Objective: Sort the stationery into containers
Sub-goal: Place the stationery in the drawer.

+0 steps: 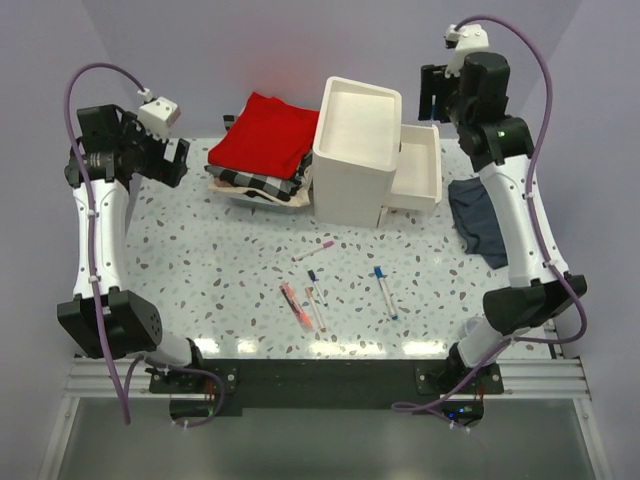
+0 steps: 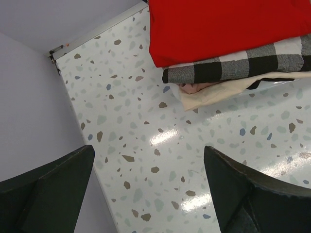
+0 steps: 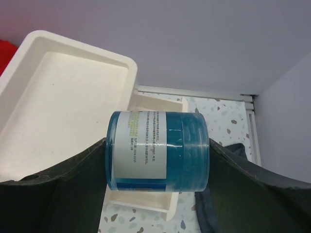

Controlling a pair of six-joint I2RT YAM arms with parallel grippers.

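Observation:
My right gripper (image 3: 158, 160) is shut on the blue tape roll (image 3: 158, 150), a squat blue cylinder with a white label lying sideways between the fingers. It hangs above the pulled-out drawer (image 3: 156, 103) of the white drawer unit (image 3: 63, 92). In the top view the right gripper (image 1: 437, 95) is high at the back right, next to the unit (image 1: 355, 150) and its open drawer (image 1: 418, 165). On the table lie a pink-capped pen (image 1: 315, 250), a blue-capped pen (image 1: 385, 291), another thin pen (image 1: 314, 300) and an orange-red marker (image 1: 294, 305). My left gripper (image 2: 148, 170) is open and holds nothing.
A stack of red and checked folded cloths (image 1: 262, 135) lies left of the unit, to the right of the left wrist (image 2: 218, 29). A dark blue-grey cloth (image 1: 480, 225) lies at the right by the right arm. The left gripper (image 1: 170, 160) hovers near the table's far left edge.

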